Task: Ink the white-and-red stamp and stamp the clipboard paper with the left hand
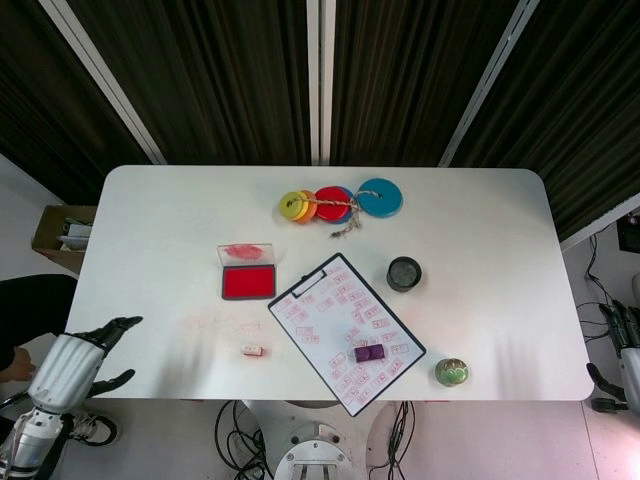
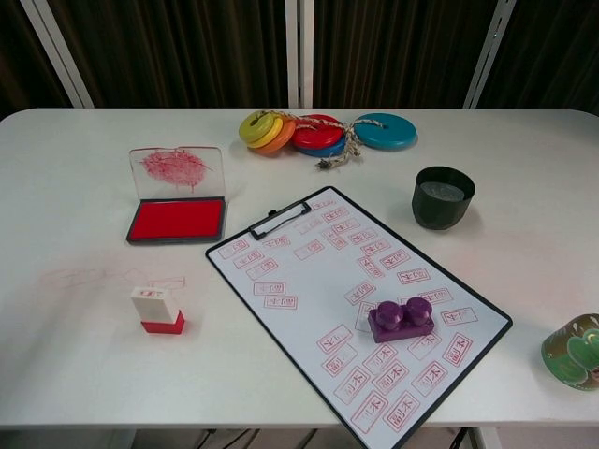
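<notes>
While the left hand (image 1: 82, 352) hangs off the table's near-left corner in the head view, its fingers are spread apart and it holds nothing; the chest view does not show it. On the white table (image 2: 75, 159), the white-and-red stamp (image 2: 156, 310) stands upright on its red base, near the front edge, apart from the hand and with faint red smudges on the tabletop just behind it. Behind the stamp sits the ink pad (image 2: 177, 220), its red pad exposed and its clear lid (image 2: 177, 171) standing upright at the back, smeared with red. To the right lies the clipboard (image 2: 358, 304), turned at an angle with its clip (image 2: 279, 221) toward the ink pad — the paper on it is covered in red rectangular stamp marks. A purple block (image 2: 401, 319) with two round studs rests on the paper toward the clipboard's right end. At the far side of the table is a cluster of coloured discs (image 2: 318, 131) — yellow, orange, red, blue and teal — strung on a cord. Right of the clipboard stands a dark cup (image 2: 442, 197), and near the front right corner a small green jar (image 2: 573, 351). The right hand (image 1: 629, 346) shows only partly at the head view's right edge, off the table, fingers pointing up and holding nothing.
</notes>
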Controlling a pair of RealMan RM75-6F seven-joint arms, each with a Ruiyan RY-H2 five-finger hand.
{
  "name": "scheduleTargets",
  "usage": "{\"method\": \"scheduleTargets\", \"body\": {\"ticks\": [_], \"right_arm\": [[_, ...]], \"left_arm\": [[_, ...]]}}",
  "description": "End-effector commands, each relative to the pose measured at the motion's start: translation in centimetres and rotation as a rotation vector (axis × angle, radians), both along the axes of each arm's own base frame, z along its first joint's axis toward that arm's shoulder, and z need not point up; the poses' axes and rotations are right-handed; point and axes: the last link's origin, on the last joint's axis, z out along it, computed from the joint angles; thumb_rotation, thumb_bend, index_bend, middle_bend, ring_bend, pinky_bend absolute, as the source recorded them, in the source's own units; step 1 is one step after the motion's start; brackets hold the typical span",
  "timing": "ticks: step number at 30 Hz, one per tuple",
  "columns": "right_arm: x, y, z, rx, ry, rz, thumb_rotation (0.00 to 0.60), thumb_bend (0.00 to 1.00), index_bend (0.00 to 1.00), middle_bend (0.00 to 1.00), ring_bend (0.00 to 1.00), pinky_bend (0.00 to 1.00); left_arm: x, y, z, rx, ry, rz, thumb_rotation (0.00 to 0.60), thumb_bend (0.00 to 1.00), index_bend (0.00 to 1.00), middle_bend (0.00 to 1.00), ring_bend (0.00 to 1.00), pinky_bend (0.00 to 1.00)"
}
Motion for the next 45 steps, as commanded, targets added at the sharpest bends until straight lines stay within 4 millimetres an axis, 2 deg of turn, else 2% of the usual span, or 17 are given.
{"method": "scheduleTargets", "body": {"ticks": [1,12,21,30,45], "right_arm": [[0.0,0.0,0.0,0.001,-0.004,-0.002,0.600,0.18,0.00,0.00,0.00,0.00],[-0.3,0.1,0.8,-0.015,-0.010,-0.009,0.600,0.18,0.00,0.00,0.00,0.00],[-0.3,0.0,0.9,-0.012,-0.012,-0.014,0.600,0.18,0.00,0.00,0.00,0.00],[-0.3,0.0,1.1,-0.015,-0.011,-0.017,0.600,0.18,0.00,0.00,0.00,0.00],[-0.6,-0.1,1.0,-0.013,-0.013,-0.026,0.600,0.19,0.00,0.00,0.00,0.00]], "left_arm": [[2.4,0.9,-2.9,-0.080,0.017,-0.064,0.600,0.06,0.28,0.38,0.86,1.00],[6.6,3.6,-9.7,-0.210,0.026,-0.083,0.600,0.06,0.26,0.34,0.91,1.00],[8.7,5.0,-14.7,-0.291,0.092,-0.093,0.600,0.09,0.27,0.34,0.92,1.00],[9.3,6.1,-16.8,-0.270,0.151,-0.109,0.600,0.14,0.37,0.43,0.93,1.00],[9.0,6.6,-17.3,-0.273,0.158,-0.082,0.600,0.20,0.48,0.54,0.94,1.00]]}}
